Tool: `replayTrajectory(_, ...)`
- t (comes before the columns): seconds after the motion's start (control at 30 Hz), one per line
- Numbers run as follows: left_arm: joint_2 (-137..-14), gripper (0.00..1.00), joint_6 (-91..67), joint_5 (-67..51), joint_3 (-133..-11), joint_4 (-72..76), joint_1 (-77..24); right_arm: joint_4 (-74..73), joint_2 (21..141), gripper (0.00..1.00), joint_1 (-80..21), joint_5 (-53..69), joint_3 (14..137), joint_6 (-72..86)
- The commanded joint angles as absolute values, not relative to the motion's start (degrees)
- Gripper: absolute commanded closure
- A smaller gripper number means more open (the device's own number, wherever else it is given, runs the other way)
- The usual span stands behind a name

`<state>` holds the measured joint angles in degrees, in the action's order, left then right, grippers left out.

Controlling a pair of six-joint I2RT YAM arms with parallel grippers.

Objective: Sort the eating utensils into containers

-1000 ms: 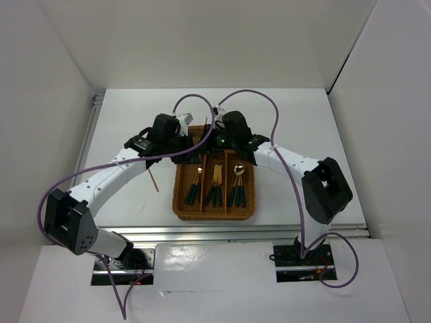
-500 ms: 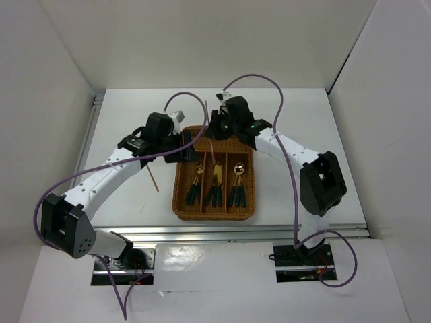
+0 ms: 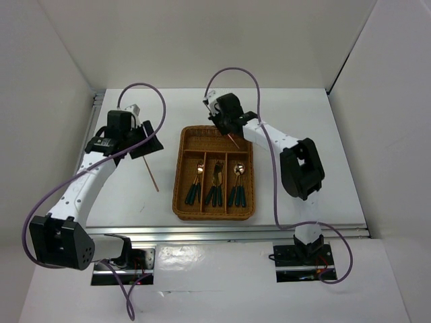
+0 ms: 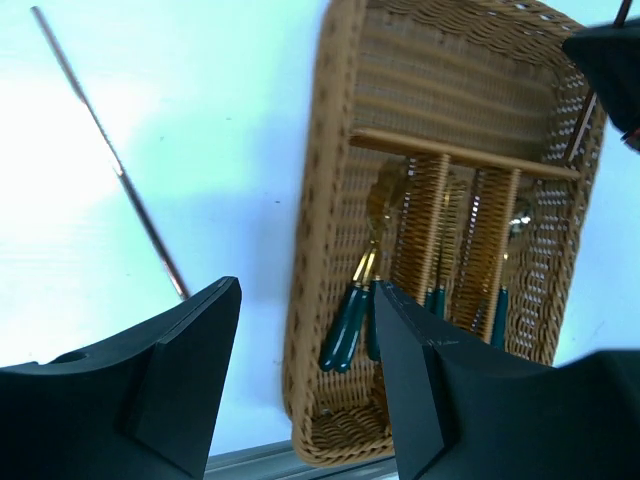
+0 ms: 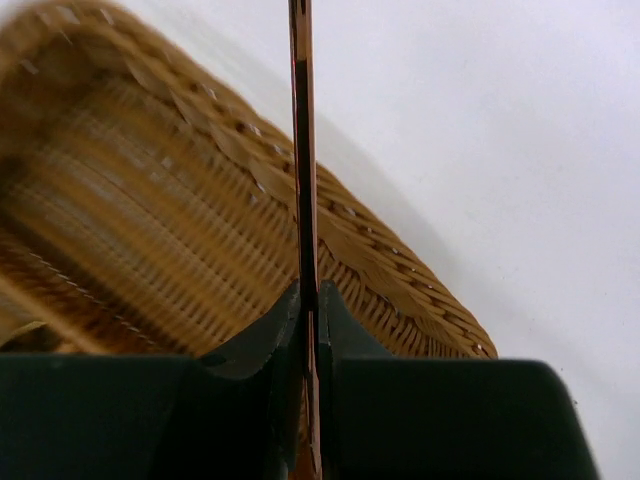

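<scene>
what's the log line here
right tool: shut on chopstick, at wicker tray far end | left tool: open, empty | second chopstick: on table, left of tray

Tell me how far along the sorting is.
Done: spoons and forks lie in three long slots of the tray. In hand: the right end effector grips one chopstick over the crosswise slot. Remaining: the second chopstick lies on the table, near the open left end effector.

Wicker tray (image 3: 179, 185) mid-table: crosswise slot at far end, three long slots nearer. Spoons and forks (image 3: 215, 188) lie in the long slots, handles nearward. One chopstick (image 4: 119, 170) on the table, left of tray. Second chopstick (image 5: 303, 150) pinched in right gripper (image 5: 309, 310), over middle of tray's far end.
</scene>
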<state>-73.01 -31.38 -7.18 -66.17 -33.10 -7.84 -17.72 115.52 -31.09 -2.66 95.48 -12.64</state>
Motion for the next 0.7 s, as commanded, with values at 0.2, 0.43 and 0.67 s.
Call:
replayTrajectory(0.2,-73.74,0.3,-29.0,-8.44,-64.34,-32.26,-2.56,-17.32,119.36,0.92,-33.4,-6.5,98.62,-27.58)
replayTrajectory(0.43,-75.41,0.33,-28.48,-8.96,-64.34,-31.73,-0.97,-14.69,118.13,0.92,-35.59,-4.84,94.67,-30.59)
replayTrajectory(0.67,-75.94,0.33,-28.48,-8.96,-63.81,-31.73,-0.44,-9.84,115.84,0.89,-37.27,-6.06,89.21,-30.06)
